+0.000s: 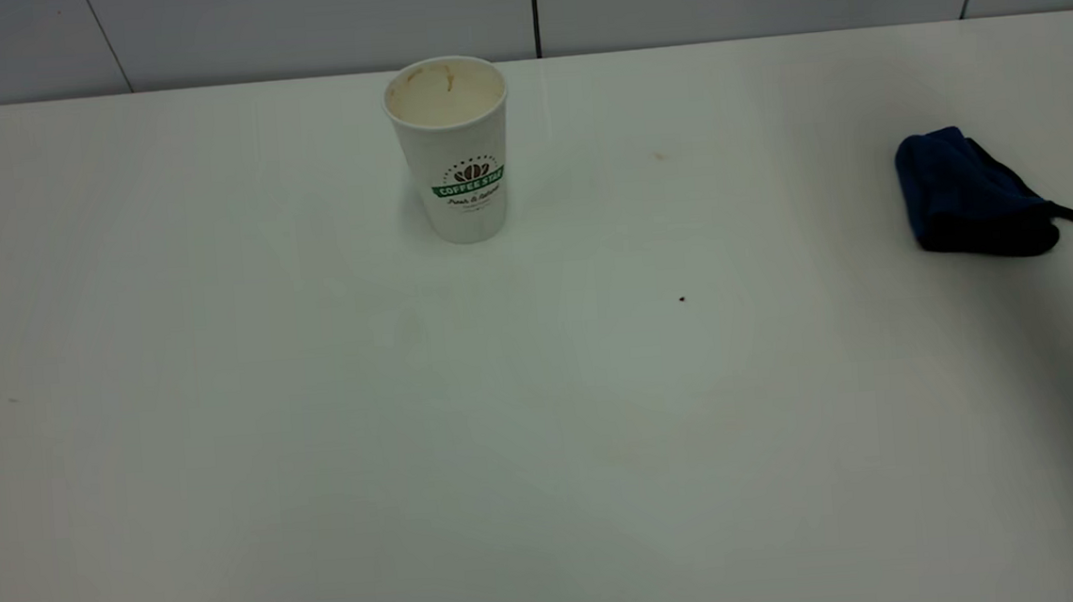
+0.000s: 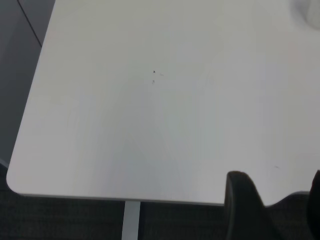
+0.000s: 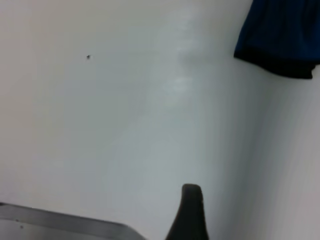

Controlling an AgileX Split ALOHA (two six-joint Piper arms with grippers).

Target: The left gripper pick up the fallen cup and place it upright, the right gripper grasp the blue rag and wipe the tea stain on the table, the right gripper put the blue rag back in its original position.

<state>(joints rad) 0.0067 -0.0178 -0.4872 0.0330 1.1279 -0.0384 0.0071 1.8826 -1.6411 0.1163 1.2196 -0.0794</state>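
i see the cup upright, blue rag parked at the bench edge; left tool apart, right tool unclear.

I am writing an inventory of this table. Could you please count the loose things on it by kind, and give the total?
Cup: 1, white, standing upright.
Rag: 1, blue, lying near the right edge.
Total: 2 things on the table.
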